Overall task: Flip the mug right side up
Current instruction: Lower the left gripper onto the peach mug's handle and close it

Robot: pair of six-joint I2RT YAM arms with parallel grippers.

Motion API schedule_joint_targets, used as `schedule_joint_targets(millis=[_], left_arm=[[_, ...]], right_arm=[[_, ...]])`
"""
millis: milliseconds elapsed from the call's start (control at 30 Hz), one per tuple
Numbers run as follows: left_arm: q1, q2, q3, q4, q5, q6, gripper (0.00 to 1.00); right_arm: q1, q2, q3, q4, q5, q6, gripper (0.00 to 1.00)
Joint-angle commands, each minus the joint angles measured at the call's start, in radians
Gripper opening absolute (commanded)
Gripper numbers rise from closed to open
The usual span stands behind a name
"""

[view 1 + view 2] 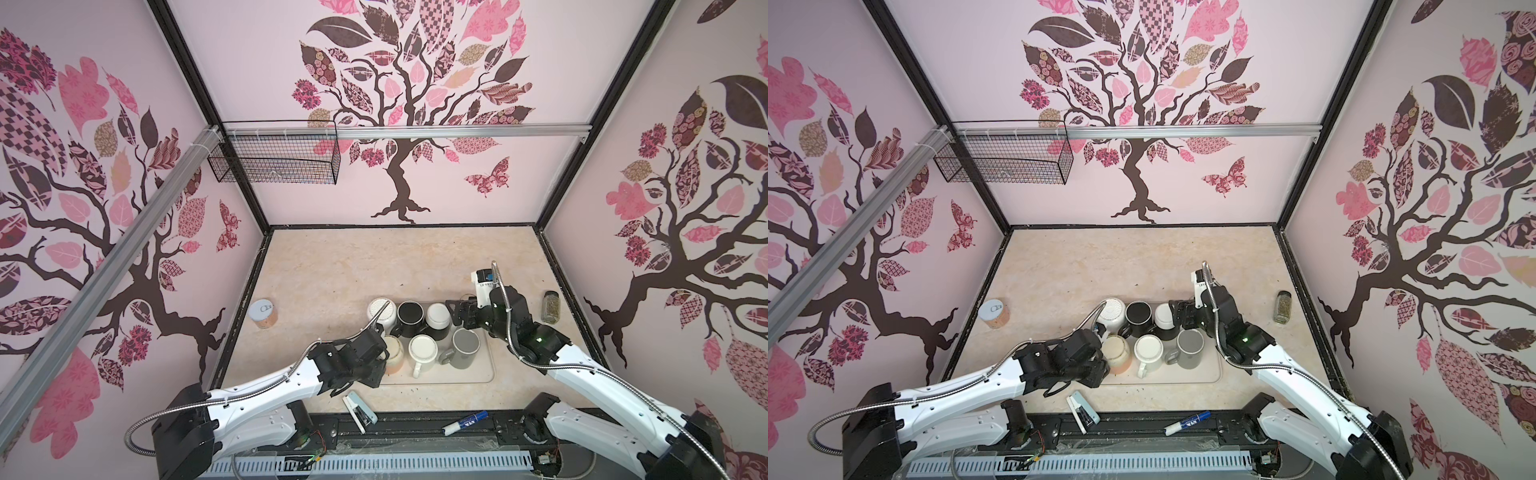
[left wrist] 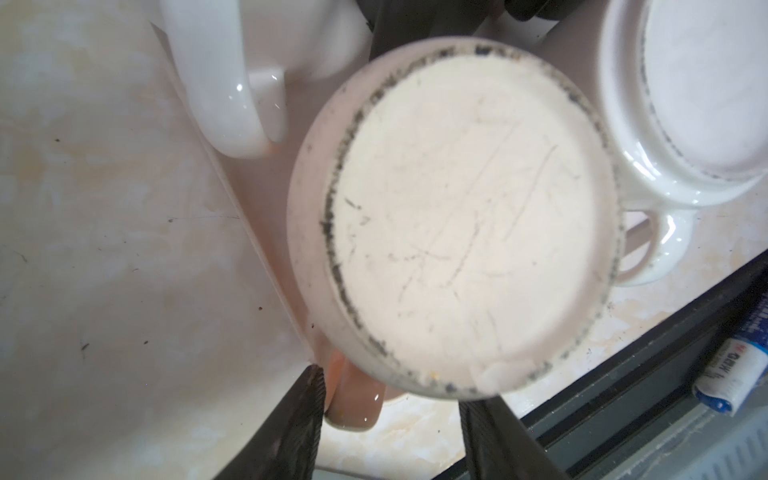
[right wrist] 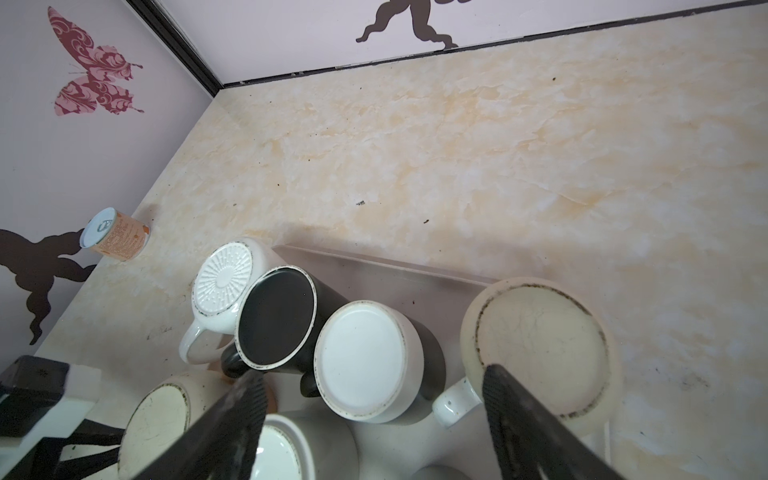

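Marbled desk is carrying beige tray ctr-front, can sitting on L, spice jar on R, stapler at front edge.

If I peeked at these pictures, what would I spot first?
The huge pink-and-brown tree on the back wall grabs you first. Next comes the huddle of mugs on a beige tray near the table's front, several of them bottoms-up. The left claw sits right at a peach mug at the huddle's left end.
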Motion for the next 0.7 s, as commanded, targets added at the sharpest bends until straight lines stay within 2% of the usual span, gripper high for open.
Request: schedule_joint_targets(millis=[0, 333, 667], left_arm=[[-0.004, -0.011, -0.031, 0.042, -0.042, 0.005, 0.52], [-0.006, 0.08, -0.062, 0.152, -0.02, 0.047, 0.51], [-0.019, 0.072, -0.055, 0.152, -0.005, 0.057, 0.48]], right_arm=[[-0.001, 0.0, 0.004, 0.017, 0.011, -0.007, 0.85], [-0.001, -0.002, -0.003, 0.024, 0.022, -0.011, 0.85], [-0.001, 0.004, 0.001, 0.028, 0.023, -0.016, 0.84]])
